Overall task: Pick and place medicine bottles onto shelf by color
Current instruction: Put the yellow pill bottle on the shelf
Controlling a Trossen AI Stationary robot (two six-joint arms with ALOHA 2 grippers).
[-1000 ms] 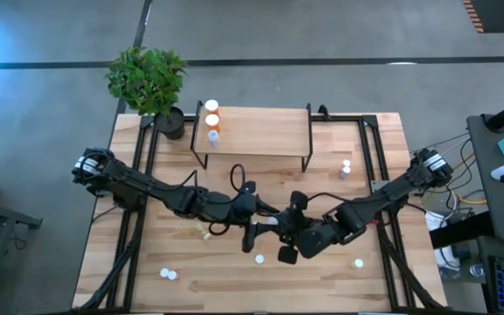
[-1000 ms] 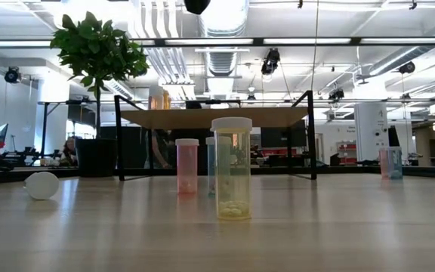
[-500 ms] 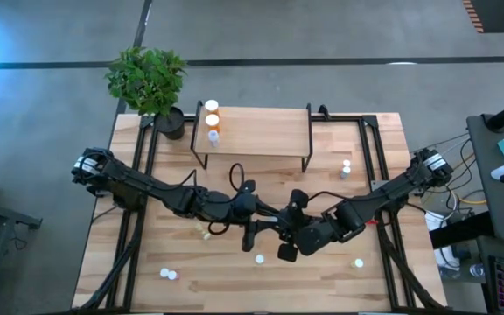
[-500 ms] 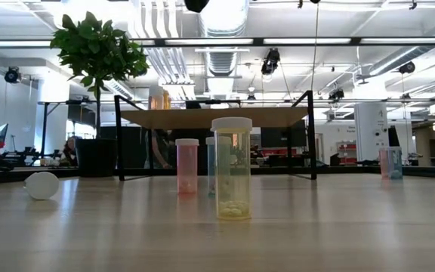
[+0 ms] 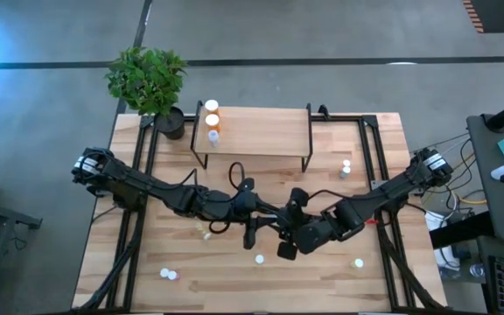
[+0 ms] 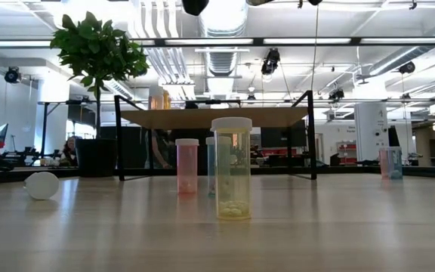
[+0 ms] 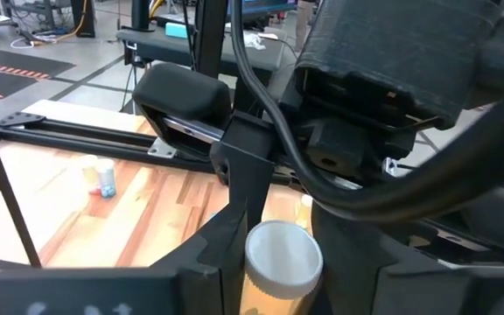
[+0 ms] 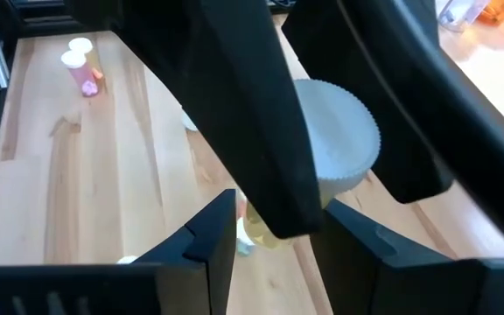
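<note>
At mid-bench, the two arms met nose to nose over one bottle [image 7: 283,258], a yellowish one with a white cap. The left claw [image 5: 254,232] stood partly closed with its fingers [image 8: 261,131] pressed on either side of the cap, so it appeared to have hold of it. The right claw [image 5: 289,238] sat just beside, about the bottle's body, but whether it gripped or had let go could not be told.

That doubt was the main risk. If both claws were clamped and either arm pulled away, the bottle could twist or be wrenched loose. If neither was firm, it would drop to the bench [image 5: 366,175]. A hold on the cap alone also looked slight, since the round, ribbed cap could slip or let the body swing.

Just below and beside them, a loose bottle [image 5: 259,259] stood on the bench. A falling bottle or a low sweep of an arm could knock it over and send it rolling.

Farther off, the shelf [image 5: 261,131] carried orange bottles [image 5: 211,120] at its left end. A yellowish bottle set there would probably break the colour sorting, and a careless approach could topple that row.
</note>
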